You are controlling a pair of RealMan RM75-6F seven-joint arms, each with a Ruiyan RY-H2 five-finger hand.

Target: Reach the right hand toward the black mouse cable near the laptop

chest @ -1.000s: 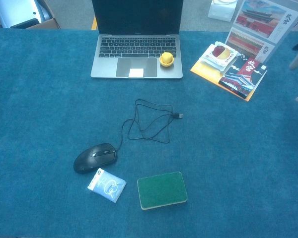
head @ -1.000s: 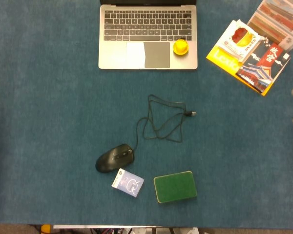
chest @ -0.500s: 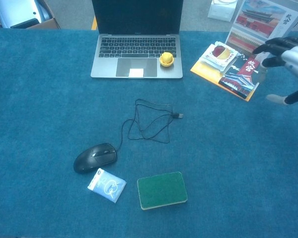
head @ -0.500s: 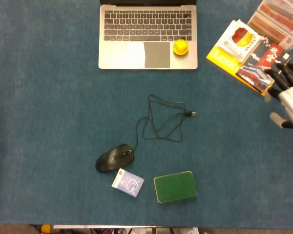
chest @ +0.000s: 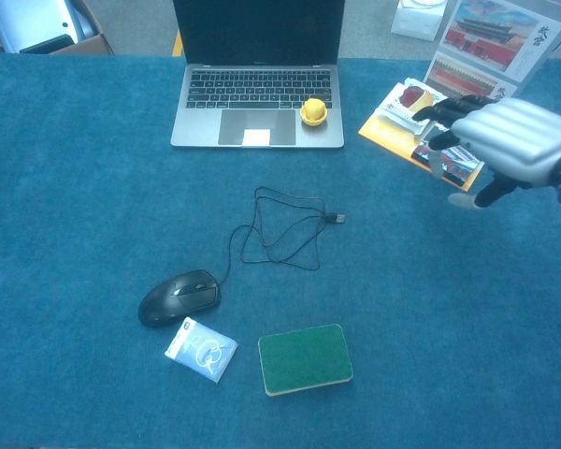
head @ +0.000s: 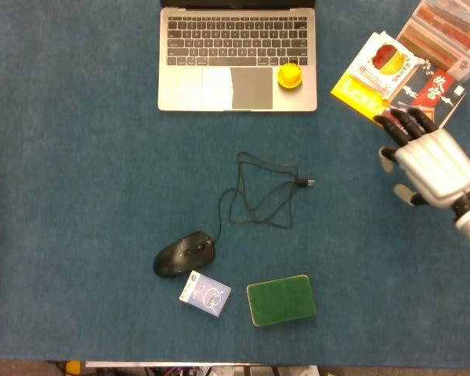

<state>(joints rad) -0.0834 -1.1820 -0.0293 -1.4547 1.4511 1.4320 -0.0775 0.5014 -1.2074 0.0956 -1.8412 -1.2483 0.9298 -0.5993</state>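
Note:
A black mouse lies on the blue cloth, and its thin black cable loops in loose coils toward the laptop, ending in a small plug. My right hand hovers at the right side, open with fingers stretched forward and nothing in it. It is well to the right of the cable coils, beside the booklets. My left hand shows in neither view.
A yellow ball-like toy sits on the laptop's palm rest. Booklets and cards are stacked at the back right. A green sponge and a small blue packet lie near the mouse.
My right hand has come in from the right edge, moving left toward the cable. Mouse, cable and the other items have not moved.

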